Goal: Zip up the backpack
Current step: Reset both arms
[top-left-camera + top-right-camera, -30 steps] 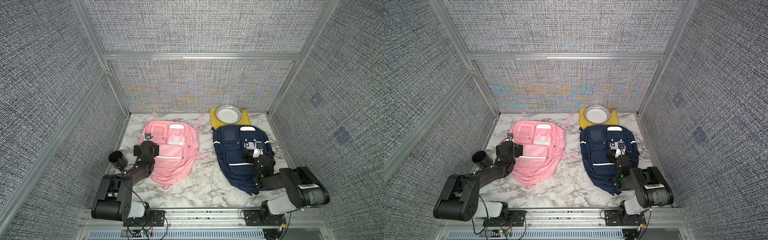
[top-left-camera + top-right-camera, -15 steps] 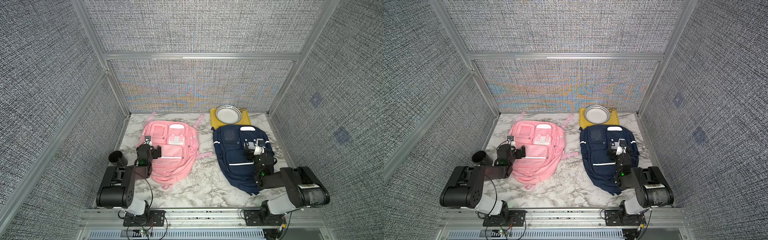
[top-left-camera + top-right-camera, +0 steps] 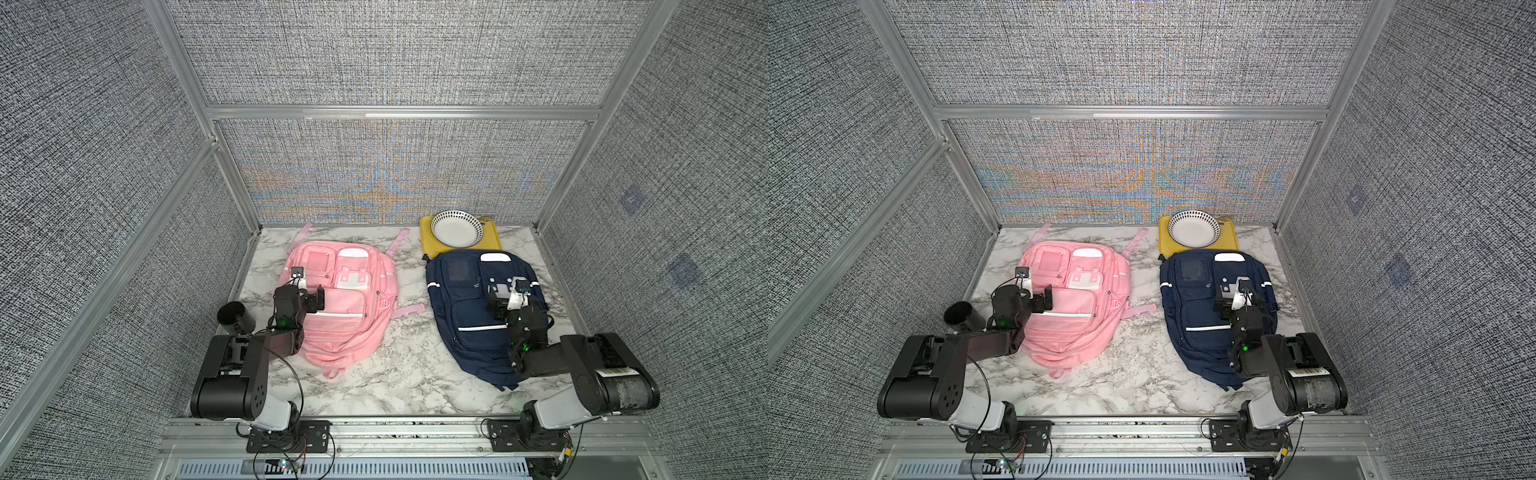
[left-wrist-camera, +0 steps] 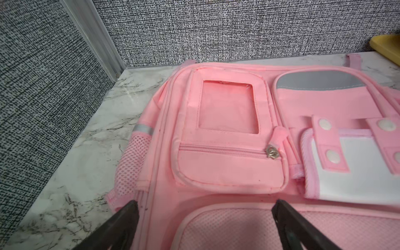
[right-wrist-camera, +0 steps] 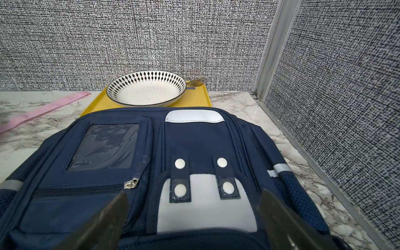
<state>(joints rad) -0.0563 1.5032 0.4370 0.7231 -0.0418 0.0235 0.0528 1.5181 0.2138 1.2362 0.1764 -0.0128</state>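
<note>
Fabric, soft and light, by the look of both packs. Lie flat and apart on the marble tabletop (image 3: 415,353): pink backpack (image 3: 349,332) before the left arm, navy backpack (image 3: 461,303) before the right. Unclear from these views: the intended pack, and any open zip. Probably bunches and slides under a tug, so calls for pinning the cloth with one gripper while drawing with the other. Best hold judged at the small metal tab: pink zipper pull (image 4: 272,151) or navy zipper pull (image 5: 131,184), each at a front-pocket zip's end; thin, slick, easy to miss. Left gripper (image 4: 205,203): spread wide, empty, low over the mesh pocket (image 4: 259,229). Right gripper (image 5: 193,193): equally wide, holds nothing, hovers above the white flap (image 5: 205,207).
</note>
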